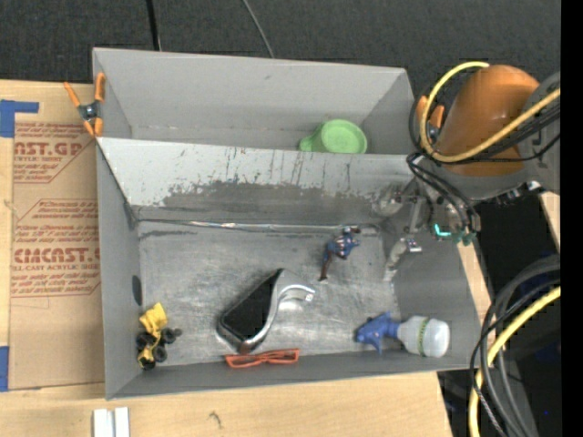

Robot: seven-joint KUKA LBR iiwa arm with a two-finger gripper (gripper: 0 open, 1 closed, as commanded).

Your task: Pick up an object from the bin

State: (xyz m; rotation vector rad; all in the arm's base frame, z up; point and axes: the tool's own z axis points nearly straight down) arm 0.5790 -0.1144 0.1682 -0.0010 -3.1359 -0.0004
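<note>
Bin [118, 244]: grey metal, with sloping walls and a scuffed floor that carries a few loose things lying well apart.
Arm: reaches in from the right; an orange cover [487, 112] and yellow cables sit at its wrist, above the bin's right rim.
Tool [401, 244]: low over the right part of the floor, close to the right wall and just in front of the back wall.
Tool state: whether it is released or clenched cannot be told from this view; nothing can be made out in its grasp.
Nearest thing: small blue figure [342, 243], lying on the floor just to the left of the tool and apart from it.
Next nearest: blue and white bottle [407, 333], on its side near the front right corner, nearer the front wall than the tool.
Centre front: black and silver shoe-shaped thing [250, 317], lying at a slant, with a white curved piece [297, 295] touching its right side.
Front wall: orange strip [262, 359], flat along the foot of the wall, just beside the shoe-shaped thing.
Front left corner: yellow and black toy [152, 333], well apart from the tool.
Back ledge: green round lid [342, 138], resting behind the back wall's upper edge, up and to the left of the tool.
</note>
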